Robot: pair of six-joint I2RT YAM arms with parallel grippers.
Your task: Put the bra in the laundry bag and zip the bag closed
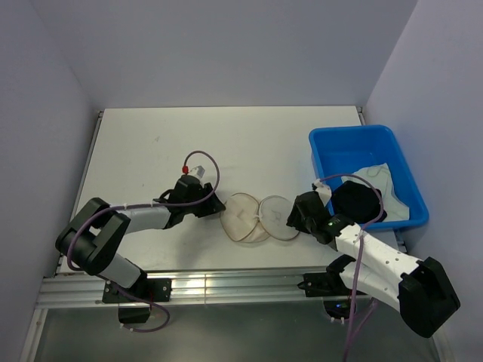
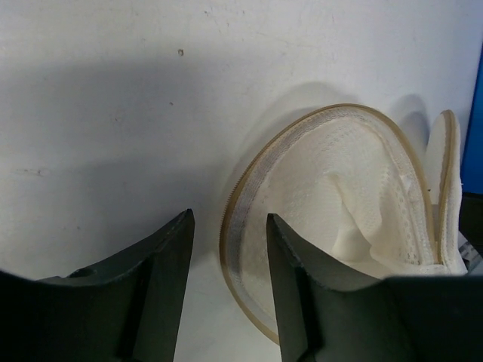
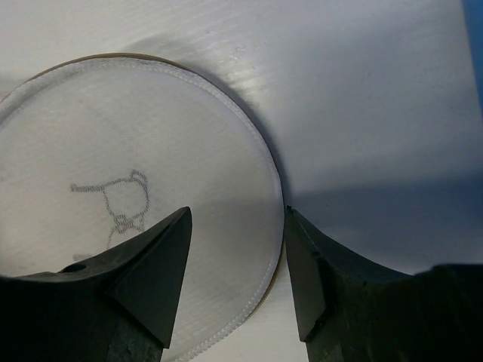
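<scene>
- Left hand (image 2: 229, 226) apart, straddling laundry bag (image 2: 332, 188) rim; right hand (image 3: 237, 222) apart at lid (image 3: 113, 136) edge.
- Bra (image 1: 375, 179), possibly the white cloth in bin (image 1: 355, 133), unbagged; zip open.

One camera hangs high at the near side, looking steeply down over the whole table (image 1: 151, 143). The wrist cameras ride low and very close. The left tool (image 2: 228, 226) faces the laundry bag (image 2: 339, 196), the right tool (image 3: 238, 215) its lid (image 3: 113, 151). The overhead view takes in both.

Laundry bag (image 1: 245, 217) lay mid-bench (image 1: 151, 143), lid (image 1: 281, 219) flat to its right; bin (image 1: 351, 130) further right, cloth (image 1: 381, 181) inside.
</scene>
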